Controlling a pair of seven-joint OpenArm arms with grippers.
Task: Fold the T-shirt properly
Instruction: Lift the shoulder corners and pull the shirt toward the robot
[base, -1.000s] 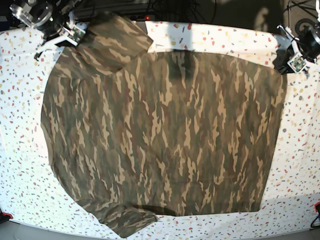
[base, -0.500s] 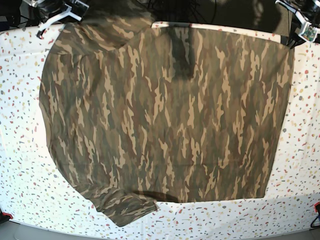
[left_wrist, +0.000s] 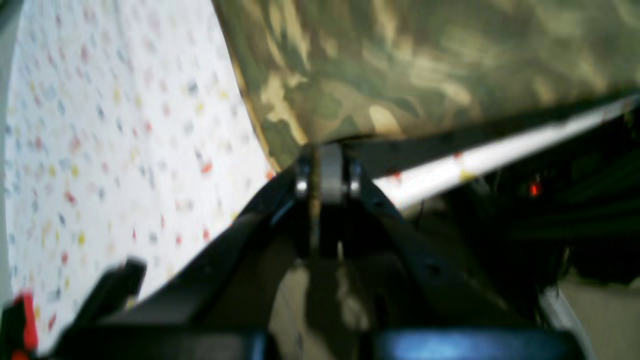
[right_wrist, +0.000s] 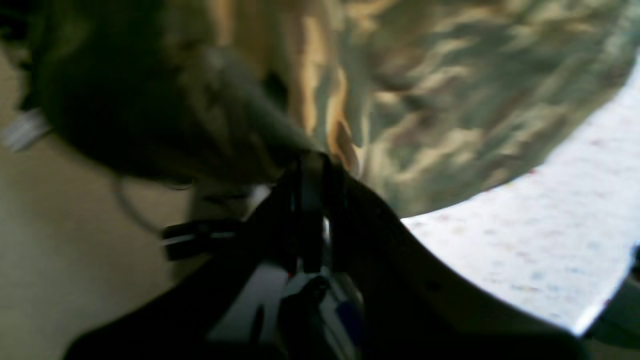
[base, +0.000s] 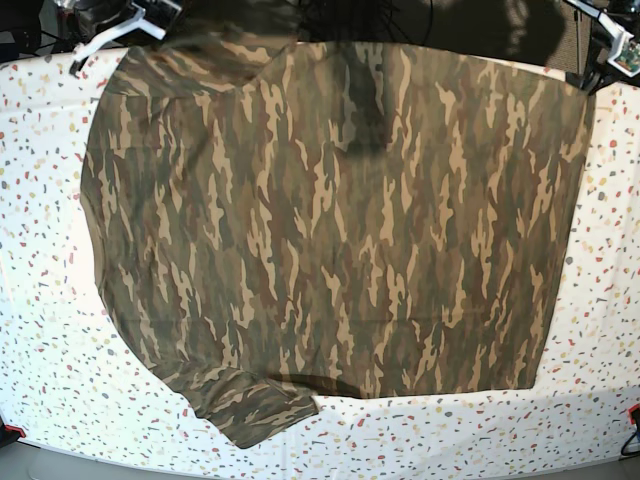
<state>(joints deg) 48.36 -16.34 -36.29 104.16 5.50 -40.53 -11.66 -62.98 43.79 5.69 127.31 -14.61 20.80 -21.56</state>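
Observation:
The camouflage T-shirt (base: 330, 220) is spread over most of the table with its far side lifted, one sleeve (base: 250, 410) sticking out at the near left. My left gripper (base: 600, 58) is at the far right corner of the cloth. In the left wrist view it (left_wrist: 325, 172) is shut on the T-shirt's (left_wrist: 425, 65) edge. My right gripper (base: 140, 25) is at the far left corner. The right wrist view shows it (right_wrist: 311, 167) shut on a bunched fold of the T-shirt (right_wrist: 450, 100). Both held corners are raised above the table's far edge.
The table (base: 40, 300) is white with coloured speckles and shows bare on the left, right and near sides. Its far edge (left_wrist: 500, 155) runs just behind the cloth, with dark equipment and cables beyond. Small red parts sit at the near corners (base: 632, 412).
Both grippers have moved toward the far edge, drawing the shirt's far side with them. The cloth now reaches further back.

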